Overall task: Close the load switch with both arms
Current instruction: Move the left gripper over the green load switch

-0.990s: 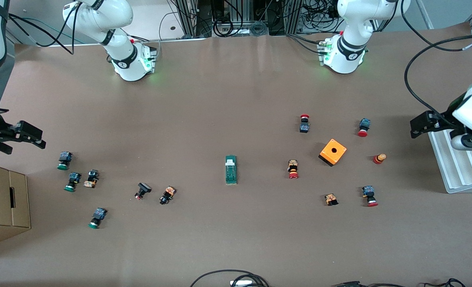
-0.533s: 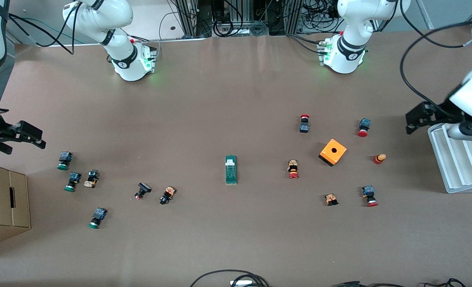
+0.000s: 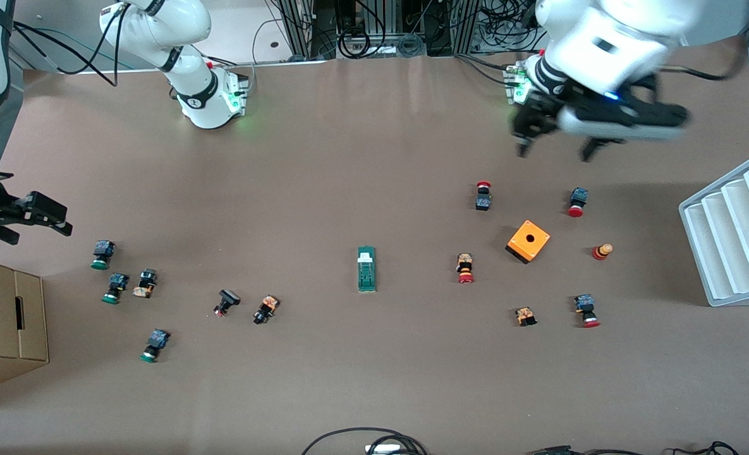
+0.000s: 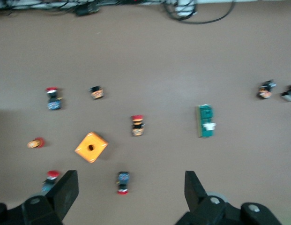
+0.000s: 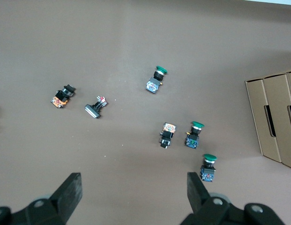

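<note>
The left tool (image 3: 551, 148), upper right (fingers spread, empty), should drop squarely over the load switch (image 3: 366, 269) mid-picture; the right tool (image 3: 45, 215), spread, waits mid-left.

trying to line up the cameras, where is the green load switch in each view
Front view: the load switch lies mid-table, its white tab on the end toward the robot bases, with the orange box toward the left arm's end.
Left wrist view: load switch in the open, clear of the open left gripper.
Right wrist view: not in it.
Shared landmark: the orange box, in the front and left wrist views only.
</note>
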### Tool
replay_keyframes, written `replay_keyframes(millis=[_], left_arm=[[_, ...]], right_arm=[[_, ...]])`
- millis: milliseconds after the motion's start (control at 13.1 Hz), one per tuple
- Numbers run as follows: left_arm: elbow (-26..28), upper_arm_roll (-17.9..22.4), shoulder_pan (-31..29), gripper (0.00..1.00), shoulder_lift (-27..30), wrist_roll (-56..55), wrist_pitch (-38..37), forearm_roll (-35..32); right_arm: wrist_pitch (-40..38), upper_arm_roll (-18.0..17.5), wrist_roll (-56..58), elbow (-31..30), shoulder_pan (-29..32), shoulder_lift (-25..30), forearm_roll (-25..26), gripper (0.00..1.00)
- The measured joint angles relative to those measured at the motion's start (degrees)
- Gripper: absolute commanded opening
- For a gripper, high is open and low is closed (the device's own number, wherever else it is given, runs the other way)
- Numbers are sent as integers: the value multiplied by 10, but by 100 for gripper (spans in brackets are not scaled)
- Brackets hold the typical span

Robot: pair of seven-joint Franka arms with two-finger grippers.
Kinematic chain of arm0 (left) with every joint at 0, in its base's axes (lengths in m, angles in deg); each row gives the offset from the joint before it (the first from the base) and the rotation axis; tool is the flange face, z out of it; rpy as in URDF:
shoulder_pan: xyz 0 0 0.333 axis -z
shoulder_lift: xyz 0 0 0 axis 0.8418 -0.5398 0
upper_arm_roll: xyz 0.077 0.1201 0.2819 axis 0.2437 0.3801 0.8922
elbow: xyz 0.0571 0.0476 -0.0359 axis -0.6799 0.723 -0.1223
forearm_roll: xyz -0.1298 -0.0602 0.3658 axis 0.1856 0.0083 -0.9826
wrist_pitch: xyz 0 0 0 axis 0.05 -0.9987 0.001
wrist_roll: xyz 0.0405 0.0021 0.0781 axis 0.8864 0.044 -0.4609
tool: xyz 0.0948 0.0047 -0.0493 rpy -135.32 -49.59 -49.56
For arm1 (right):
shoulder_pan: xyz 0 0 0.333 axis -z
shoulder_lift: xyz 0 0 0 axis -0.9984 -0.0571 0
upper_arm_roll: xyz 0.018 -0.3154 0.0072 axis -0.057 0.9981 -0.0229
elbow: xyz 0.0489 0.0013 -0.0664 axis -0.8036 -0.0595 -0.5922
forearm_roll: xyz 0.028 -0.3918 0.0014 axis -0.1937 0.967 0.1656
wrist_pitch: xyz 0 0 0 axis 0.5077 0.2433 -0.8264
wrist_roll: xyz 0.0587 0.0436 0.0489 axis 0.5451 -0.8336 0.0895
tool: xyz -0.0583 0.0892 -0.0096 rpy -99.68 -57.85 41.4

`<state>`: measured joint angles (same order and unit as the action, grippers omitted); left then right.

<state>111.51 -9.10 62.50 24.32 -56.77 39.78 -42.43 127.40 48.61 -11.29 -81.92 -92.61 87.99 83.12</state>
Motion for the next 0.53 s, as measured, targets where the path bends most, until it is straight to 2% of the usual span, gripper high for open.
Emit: replay_keyframes(millis=[229, 533], left_arm=[[4, -53, 49, 100, 0, -100, 37, -92], [62, -62, 151, 100, -11, -268, 124, -195]], right_arm=[[0, 0, 0, 0, 0, 0, 0, 100], [0, 0, 0, 0, 0, 0, 0, 100]])
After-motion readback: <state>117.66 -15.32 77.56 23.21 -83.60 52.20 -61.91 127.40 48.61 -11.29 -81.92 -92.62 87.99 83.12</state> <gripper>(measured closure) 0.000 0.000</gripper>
